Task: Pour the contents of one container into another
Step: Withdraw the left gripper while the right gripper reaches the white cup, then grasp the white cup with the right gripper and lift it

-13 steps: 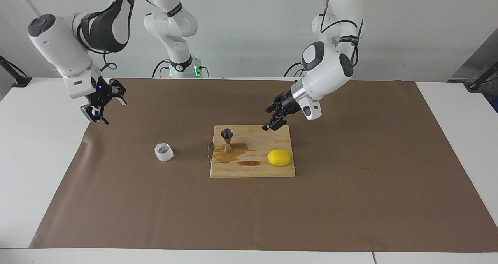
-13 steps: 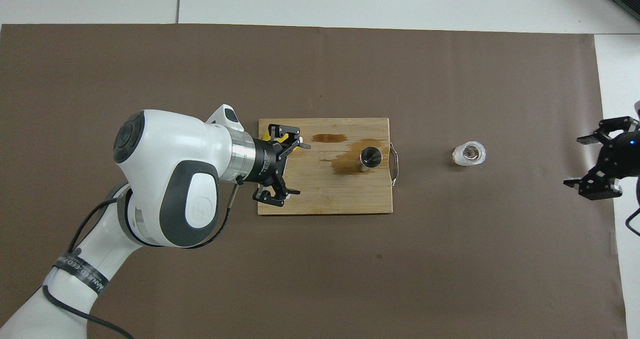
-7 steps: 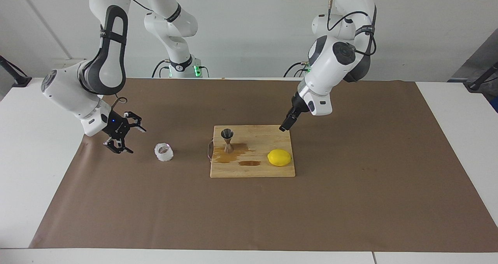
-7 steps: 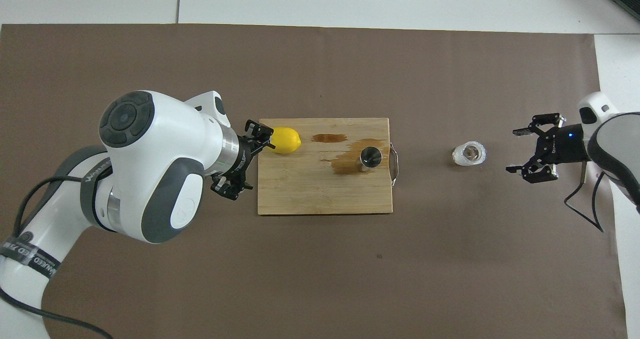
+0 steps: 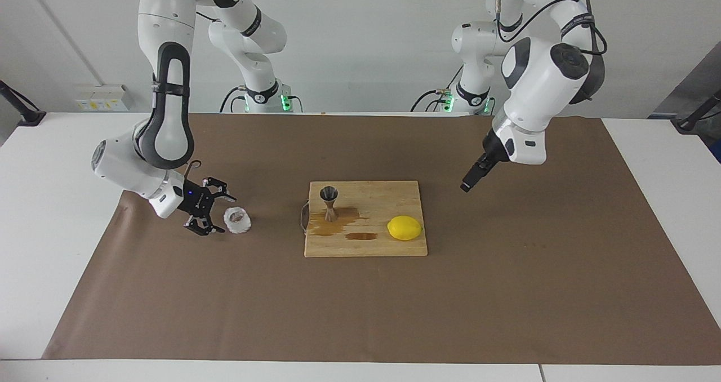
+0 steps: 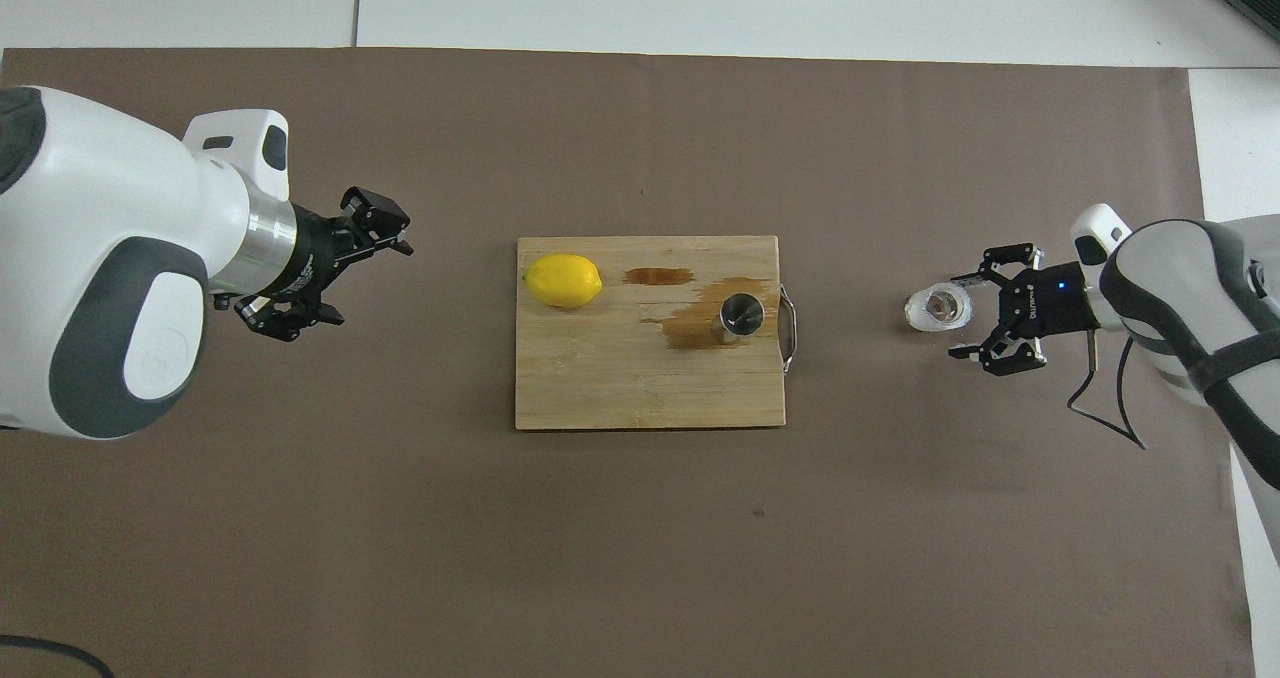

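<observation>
White counter covered almost end to end by brown paper; bare white strips at both ends and along the edge farthest from the robots. Plain white wall at the robots' end, with a socket plate low on it near the right arm's end.

Wooden board at mid-counter, with a wire handle on its edge toward the right arm's end. On the board: jigger upright, standing in a brown wet stain; second, smaller stain beside it; lemon toward the left arm's end.

Cup on the paper, off the board, toward the right arm's end, about as far from the robots as the jigger.

Right gripper low, just beside the cup on the side away from the board, jaws open and turned toward it; not closed on it, contact not clear.

Left gripper raised over bare paper off the board's end, jaws open, holding nothing.
</observation>
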